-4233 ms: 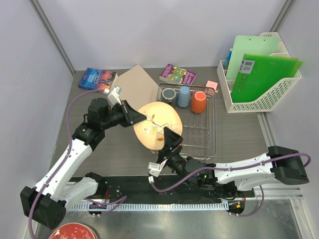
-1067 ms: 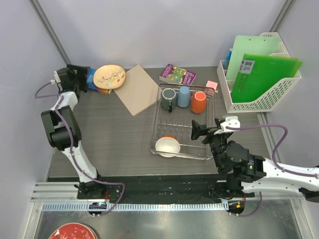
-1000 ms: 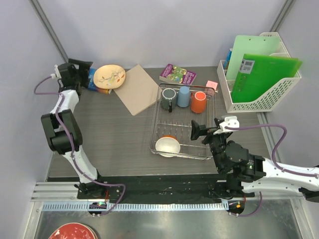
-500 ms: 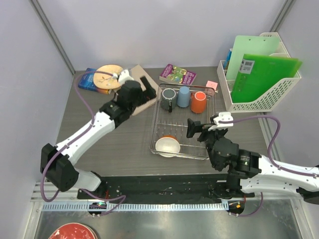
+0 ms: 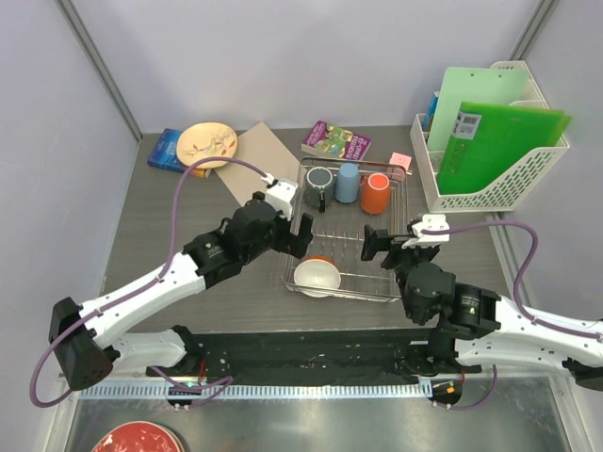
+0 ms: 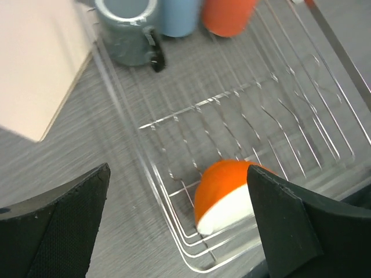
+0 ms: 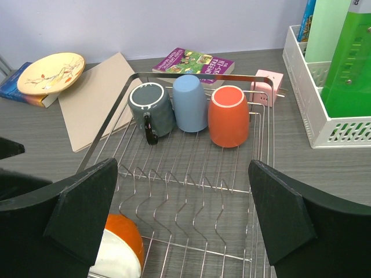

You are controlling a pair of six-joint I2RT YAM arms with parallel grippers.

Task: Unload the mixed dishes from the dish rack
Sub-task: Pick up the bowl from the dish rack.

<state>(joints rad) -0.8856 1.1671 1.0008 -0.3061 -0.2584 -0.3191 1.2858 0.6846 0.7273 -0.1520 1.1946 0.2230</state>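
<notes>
Top external: dish rack (image 5: 373,271) long axis near-to-far; left claw (image 5: 294,240), right claw (image 5: 375,247) gaping, empty.

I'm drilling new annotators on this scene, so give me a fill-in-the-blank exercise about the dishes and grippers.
1. In the dish rack, the light-blue cup stands ____ the grey mug and the orange cup.
2. The speckled plate rests on a blue ____.
3. The left gripper and right gripper are both ____.
Missing words: between; book; open.
</notes>
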